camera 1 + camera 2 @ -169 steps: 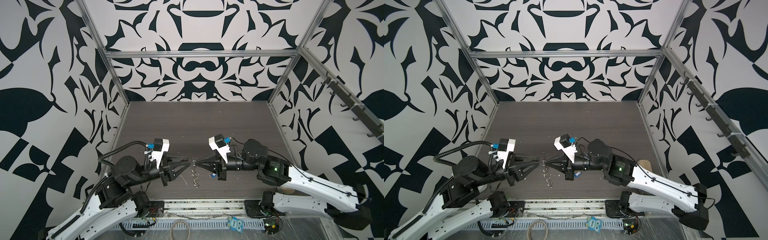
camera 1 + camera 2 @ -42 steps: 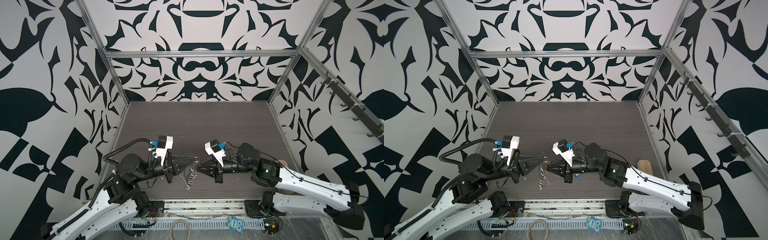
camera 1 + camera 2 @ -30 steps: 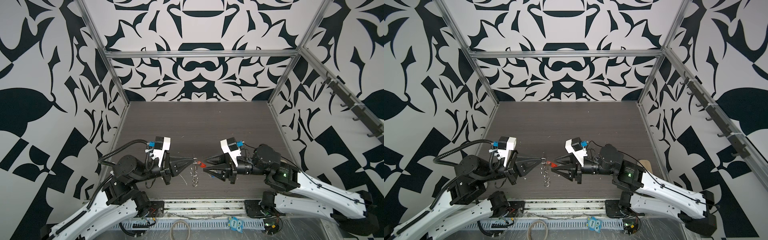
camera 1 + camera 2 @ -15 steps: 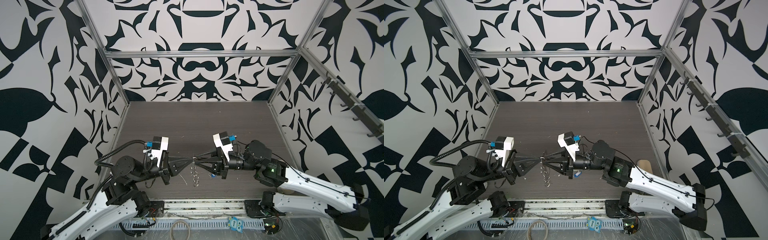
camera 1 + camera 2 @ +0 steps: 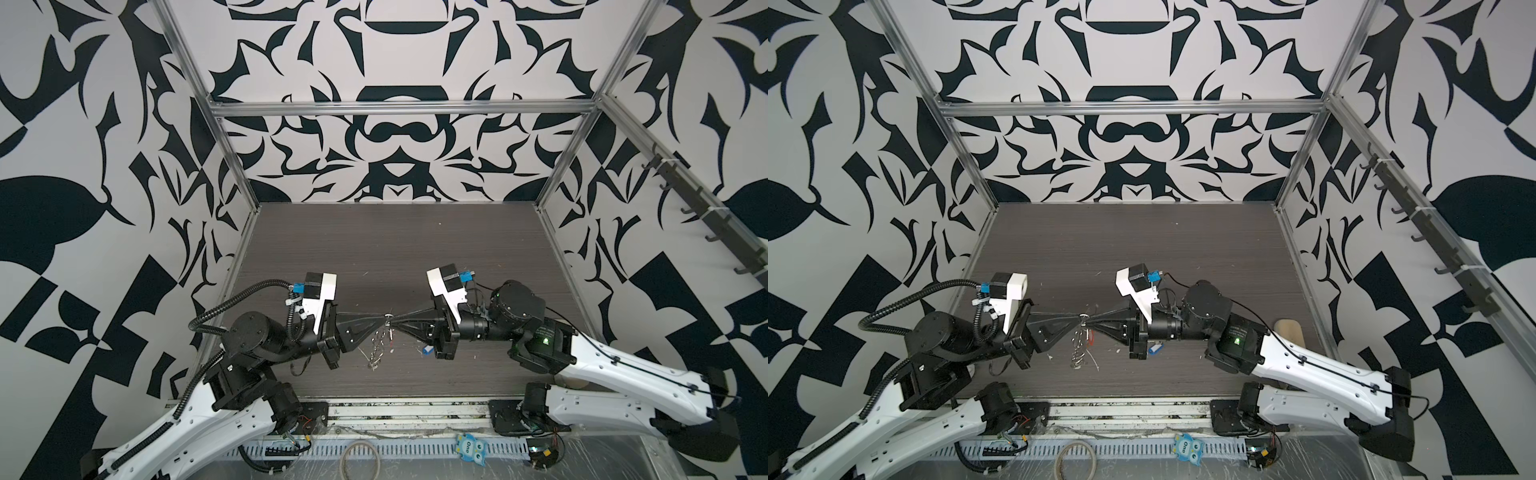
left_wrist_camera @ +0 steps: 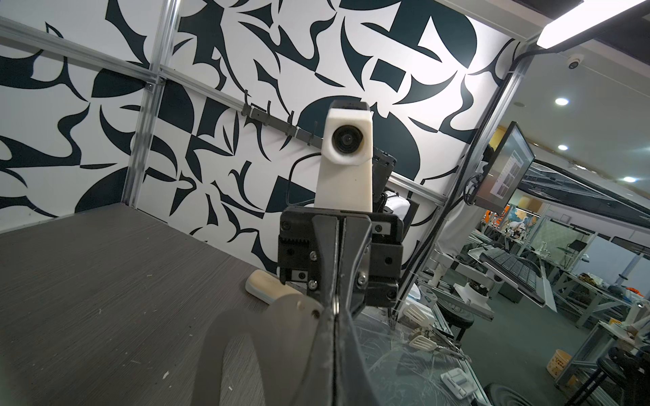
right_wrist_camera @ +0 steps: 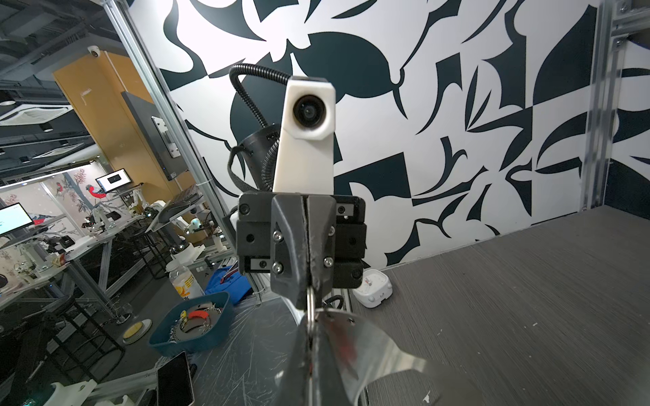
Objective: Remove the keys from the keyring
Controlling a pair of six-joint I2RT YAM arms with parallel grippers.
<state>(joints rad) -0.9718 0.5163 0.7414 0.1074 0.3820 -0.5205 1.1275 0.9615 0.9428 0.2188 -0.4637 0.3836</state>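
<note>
Left gripper (image 5: 384, 327) clamps keyring (image 6: 281, 316) mid-air; right gripper (image 5: 395, 326) shut at its ring, hold unclear. Best: brace left, twist gently. Red key (image 5: 391, 343) hangs; blue key (image 5: 1155, 348) on table (image 5: 374, 249)

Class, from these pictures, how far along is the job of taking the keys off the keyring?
Done: the blue key lies loose on the table, off the keyring.
In hand: the left gripper and right gripper are both shut on the keyring, holding it above the table.
Left: the red key appears to hang from it, so it likely needs working off; it is too small to be sure.
</note>
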